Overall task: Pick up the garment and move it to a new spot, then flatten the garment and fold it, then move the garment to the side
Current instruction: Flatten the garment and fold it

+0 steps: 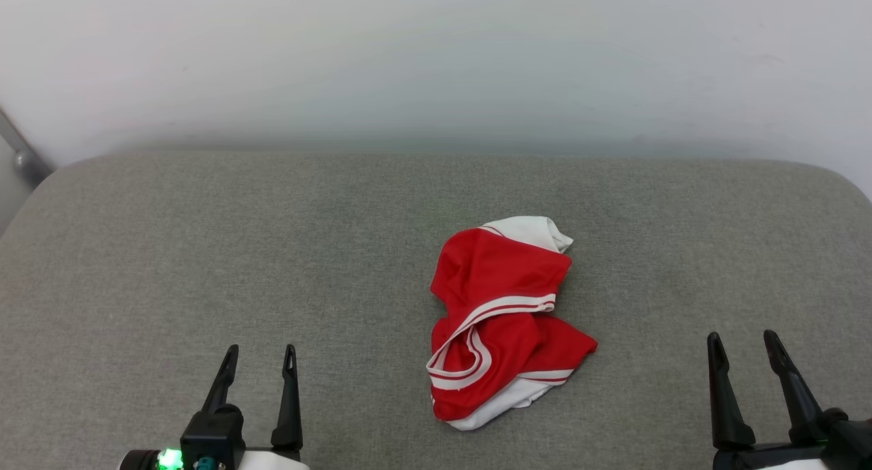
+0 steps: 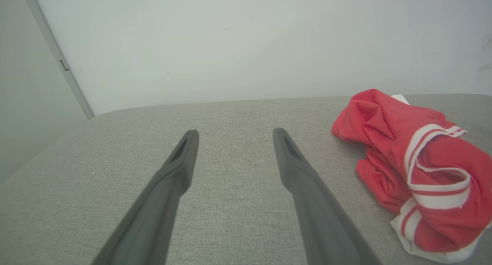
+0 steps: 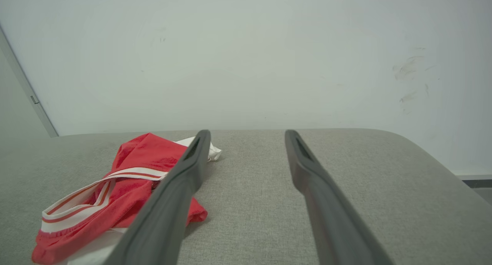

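Left tool low, fingers spread, empty; right tool same, fingers up.

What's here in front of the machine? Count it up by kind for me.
Shirts: 1, a crumpled red and white shirt
Grippers: 2, the left gripper and the right gripper, both open
Tables: 1, the grey table underneath
Total: 4
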Controlling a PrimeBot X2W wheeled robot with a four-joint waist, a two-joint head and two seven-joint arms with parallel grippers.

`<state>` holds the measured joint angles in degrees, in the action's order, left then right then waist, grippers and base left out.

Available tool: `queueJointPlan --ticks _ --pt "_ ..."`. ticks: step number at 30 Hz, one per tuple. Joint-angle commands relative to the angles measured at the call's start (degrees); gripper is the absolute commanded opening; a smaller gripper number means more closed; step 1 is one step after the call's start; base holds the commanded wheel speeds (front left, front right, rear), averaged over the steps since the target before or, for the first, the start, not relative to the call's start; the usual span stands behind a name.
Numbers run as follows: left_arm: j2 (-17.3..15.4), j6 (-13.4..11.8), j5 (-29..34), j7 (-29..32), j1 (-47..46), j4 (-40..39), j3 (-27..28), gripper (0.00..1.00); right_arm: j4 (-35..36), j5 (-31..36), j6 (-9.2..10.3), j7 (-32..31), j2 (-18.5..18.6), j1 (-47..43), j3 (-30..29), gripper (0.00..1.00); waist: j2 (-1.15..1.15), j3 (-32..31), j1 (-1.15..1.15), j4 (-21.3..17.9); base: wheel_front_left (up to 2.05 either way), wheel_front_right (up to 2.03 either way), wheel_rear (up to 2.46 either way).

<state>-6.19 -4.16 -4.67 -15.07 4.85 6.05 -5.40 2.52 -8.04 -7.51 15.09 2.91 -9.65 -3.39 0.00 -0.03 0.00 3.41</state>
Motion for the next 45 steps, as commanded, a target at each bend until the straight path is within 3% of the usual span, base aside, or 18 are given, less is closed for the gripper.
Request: queueJointPlan --ticks 1,13,22,28,33,40,45 --pt "0.31 0.21 0.43 -0.15 0.44 0.17 0.25 1.0 -0.05 0.15 0.04 0.11 -0.04 -0.49 0.03 1.0 0.0 -0.01 0.0 0.02 0.0 0.0 0.0" --pt "0.01 2.76 2.28 -0.15 -6.05 0.88 1.03 1.0 0.09 0.28 0.04 0.11 -0.04 0.16 -0.42 1.0 0.0 0.48 0.0 0.43 0.0 0.0 0.0" --pt "-3.17 8.9 3.69 0.19 -29.83 5.16 -2.57 1.0 1.14 1.18 0.04 0.11 -0.03 3.75 -0.01 1.0 0.0 6.02 0.0 -0.32 0.0 0.0 0.0" --pt "-4.73 11.24 2.06 9.25 -47.6 11.09 -8.38 1.0 1.79 1.46 0.04 0.11 -0.04 7.36 -0.3 1.0 0.0 11.8 0.0 -2.63 0.0 0.0 0.0" --pt "-7.09 11.53 -4.02 19.95 -59.61 15.06 -20.56 1.0 2.14 0.96 0.04 0.11 -0.05 10.17 -0.21 1.0 0.0 16.06 0.0 -4.84 0.0 0.0 0.0" --pt "-12.9 11.53 -24.35 42.78 -73.39 16.74 -43.68 1.0 2.27 -0.15 0.04 0.11 -0.05 13.43 0.69 1.0 0.0 21.51 0.0 -7.95 0.0 0.0 0.0" --pt "-16.68 11.53 -38.11 57.27 -80.74 15.65 -56.16 1.0 2.55 -0.84 0.04 0.11 -0.05 15.81 1.6 1.0 0.0 25.41 0.0 -10.2 0.0 0.0 0.0"
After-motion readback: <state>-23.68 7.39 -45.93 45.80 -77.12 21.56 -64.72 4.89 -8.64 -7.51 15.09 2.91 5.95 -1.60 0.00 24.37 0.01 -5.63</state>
